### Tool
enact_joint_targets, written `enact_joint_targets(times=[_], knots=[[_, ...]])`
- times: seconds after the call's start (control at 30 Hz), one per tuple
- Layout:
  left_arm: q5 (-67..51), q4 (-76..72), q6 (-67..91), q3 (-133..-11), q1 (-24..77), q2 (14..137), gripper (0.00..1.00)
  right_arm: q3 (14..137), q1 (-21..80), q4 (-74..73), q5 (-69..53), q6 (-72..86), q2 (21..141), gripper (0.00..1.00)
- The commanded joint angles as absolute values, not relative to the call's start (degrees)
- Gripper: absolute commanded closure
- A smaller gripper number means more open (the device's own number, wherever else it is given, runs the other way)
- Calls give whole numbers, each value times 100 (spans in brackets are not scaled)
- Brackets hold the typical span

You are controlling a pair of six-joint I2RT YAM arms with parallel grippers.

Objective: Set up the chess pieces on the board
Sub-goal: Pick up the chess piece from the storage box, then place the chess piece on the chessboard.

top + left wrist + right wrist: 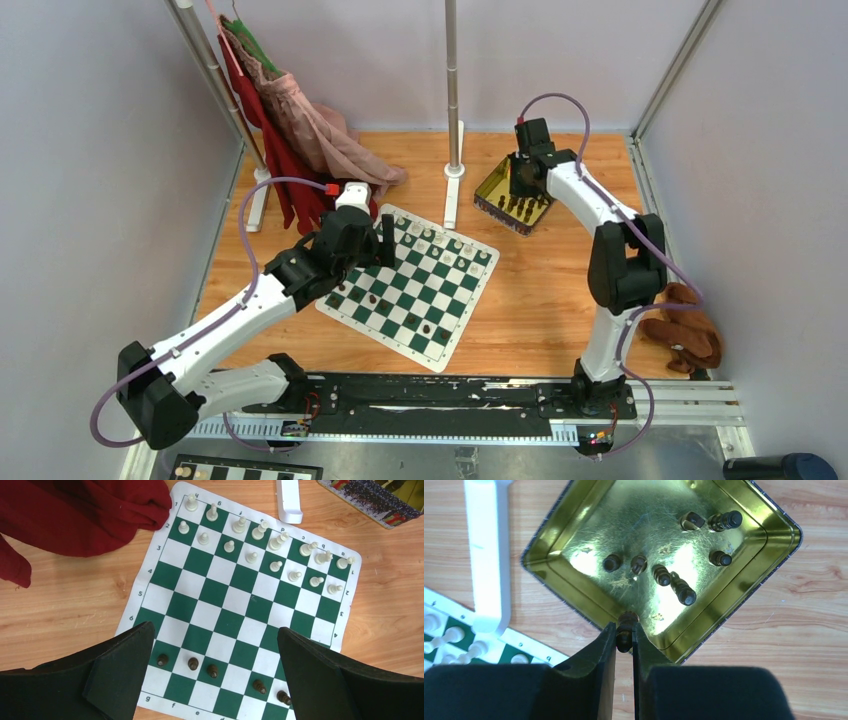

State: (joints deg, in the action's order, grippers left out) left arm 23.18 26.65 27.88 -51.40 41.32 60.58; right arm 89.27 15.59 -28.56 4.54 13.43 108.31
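Note:
The green and white board [412, 283] lies on the wooden table; it also shows in the left wrist view [235, 600]. Cream pieces [260, 545] fill its two far rows. Several dark pieces [213, 670] stand near its close edge. My left gripper [215, 672] is open and empty above that edge. My right gripper [624, 630] is shut on a dark piece [625, 627] over the near corner of the gold tin [744, 595]. Several more dark pieces [684, 594] stand or lie in the tin.
A red cloth [75, 515] lies beside the board's far left corner. A white stand base [486, 555] sits between board and tin. A clothes rack with garments [290, 120] stands at the back left, a brown object [690, 335] at the right.

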Motion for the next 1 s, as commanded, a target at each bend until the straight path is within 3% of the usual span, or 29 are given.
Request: enact_joint_targets(times=[0.0, 0.53, 0.97], knots=[[2432, 2751, 2820, -5080, 4096, 5856, 0, 8825, 1802, -3093, 528, 1138, 10304, 100], [2677, 2964, 2984, -4937, 4096, 5344, 0, 8042, 3823, -3572, 496, 1065, 8798, 100], [3499, 3921, 3468, -4922, 4096, 4425, 0, 8104, 5691, -3347, 433, 1073, 9193, 100]])
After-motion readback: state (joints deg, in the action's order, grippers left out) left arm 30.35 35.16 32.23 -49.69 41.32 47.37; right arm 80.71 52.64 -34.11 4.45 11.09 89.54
